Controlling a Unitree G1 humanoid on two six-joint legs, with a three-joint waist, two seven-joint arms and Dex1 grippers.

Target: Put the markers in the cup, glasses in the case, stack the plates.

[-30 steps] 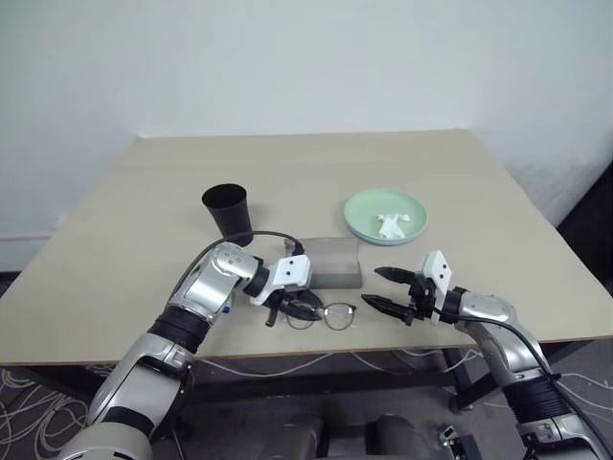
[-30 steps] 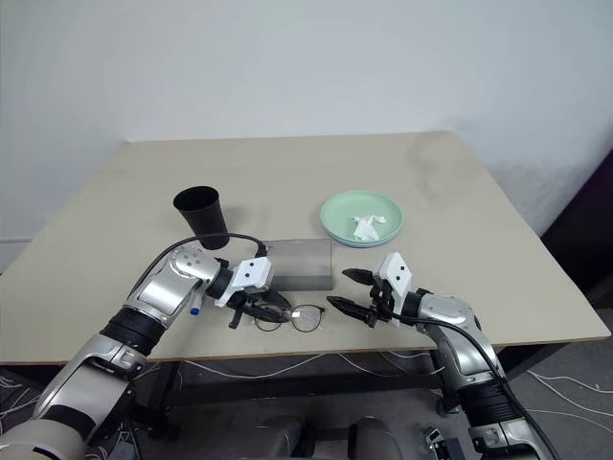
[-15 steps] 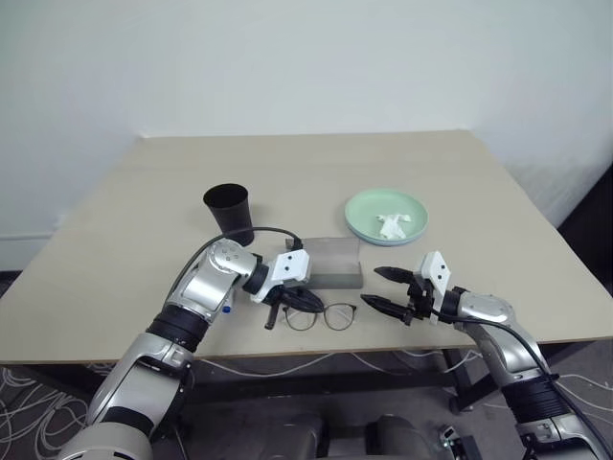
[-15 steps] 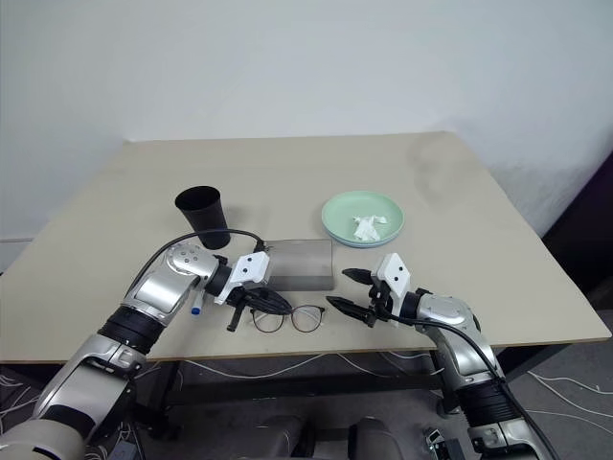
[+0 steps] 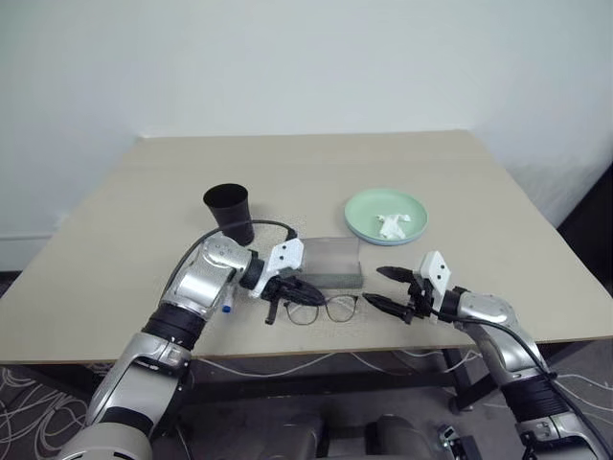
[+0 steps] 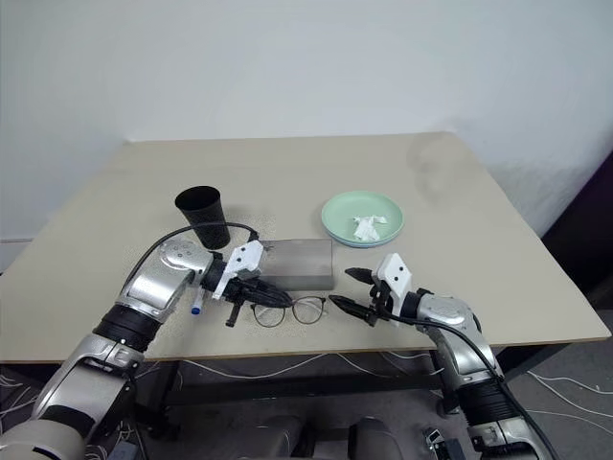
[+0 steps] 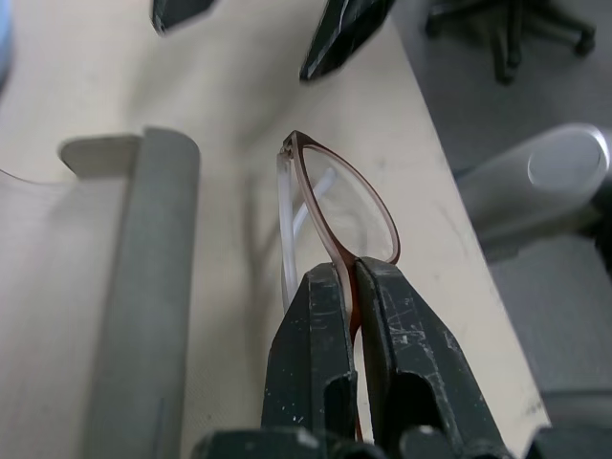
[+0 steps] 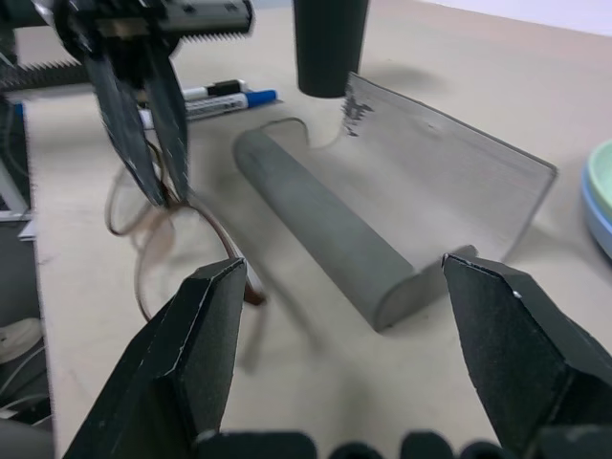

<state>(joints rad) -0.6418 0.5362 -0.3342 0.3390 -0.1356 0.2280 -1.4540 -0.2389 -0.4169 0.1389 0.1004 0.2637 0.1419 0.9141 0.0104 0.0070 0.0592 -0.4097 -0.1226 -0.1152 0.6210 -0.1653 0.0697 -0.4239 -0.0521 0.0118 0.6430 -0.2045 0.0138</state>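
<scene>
My left gripper (image 5: 295, 289) is shut on the rim of the glasses (image 5: 328, 309), which hang tilted just above the tabletop. In the left wrist view my fingers (image 7: 316, 316) pinch the brown frame (image 7: 349, 206). The grey case (image 5: 330, 261) lies open right behind them. My right gripper (image 5: 374, 286) stands open to the right of the glasses, holding nothing. The black cup (image 5: 228, 213) stands upright behind my left arm. Two markers (image 8: 210, 98) lie side by side near the cup. The mint green plate (image 5: 369, 213) rests on a light blue one (image 8: 595, 206).
A crumpled white scrap (image 5: 391, 225) lies on the green plate. The table's front edge (image 5: 316, 347) runs in front of both grippers. Bare tabletop (image 5: 316, 168) stretches behind the cup and plates.
My left gripper has shut on the glasses and raised them a little off the table. The right gripper has stayed in place, open.
</scene>
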